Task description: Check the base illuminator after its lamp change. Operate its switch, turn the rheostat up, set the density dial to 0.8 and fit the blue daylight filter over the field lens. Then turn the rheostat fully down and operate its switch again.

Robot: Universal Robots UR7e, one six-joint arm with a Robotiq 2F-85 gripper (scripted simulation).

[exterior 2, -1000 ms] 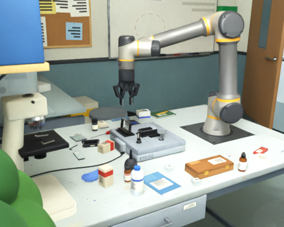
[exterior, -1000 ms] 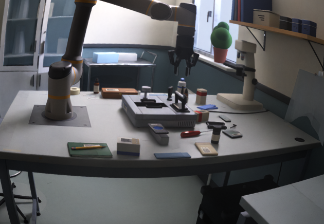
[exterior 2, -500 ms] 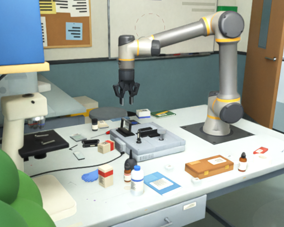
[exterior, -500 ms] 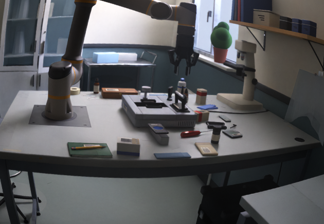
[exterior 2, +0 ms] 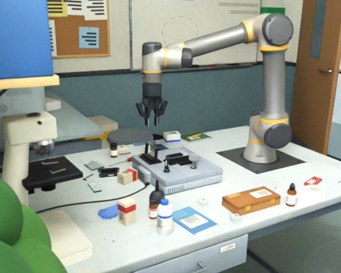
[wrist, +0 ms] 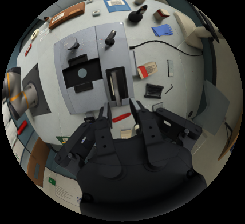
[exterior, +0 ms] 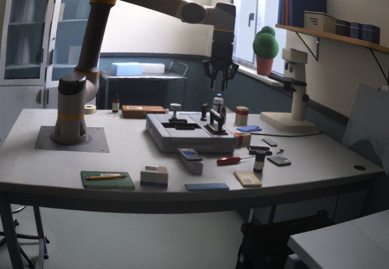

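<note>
In the middle of the bench sits the grey base illuminator (exterior: 188, 132) (exterior 2: 181, 171) (wrist: 94, 65). Its top carries a round grey dial knob (exterior: 175, 106) (exterior 2: 194, 158) (wrist: 71, 43) and a small black lever knob (exterior: 204, 108) (exterior 2: 166, 169) (wrist: 110, 37). A dark recess holds the round field lens (wrist: 82, 72). A black upright bracket (exterior: 216, 120) (exterior 2: 152, 150) (wrist: 116, 85) stands on the unit's end. The blue filter (exterior: 189, 154) lies on a small grey block in front of the unit. My gripper (exterior: 219, 87) (exterior 2: 152, 123) (wrist: 119, 109) hangs high above the bracket end, open and empty.
A cream microscope (exterior: 293, 90) stands at the bench's window end, with a black cable running to the unit. Boxes (exterior: 242, 138), a red-handled screwdriver (exterior: 230, 160), bottles (exterior 2: 164, 217) and a brown case (exterior 2: 251, 200) lie around the unit.
</note>
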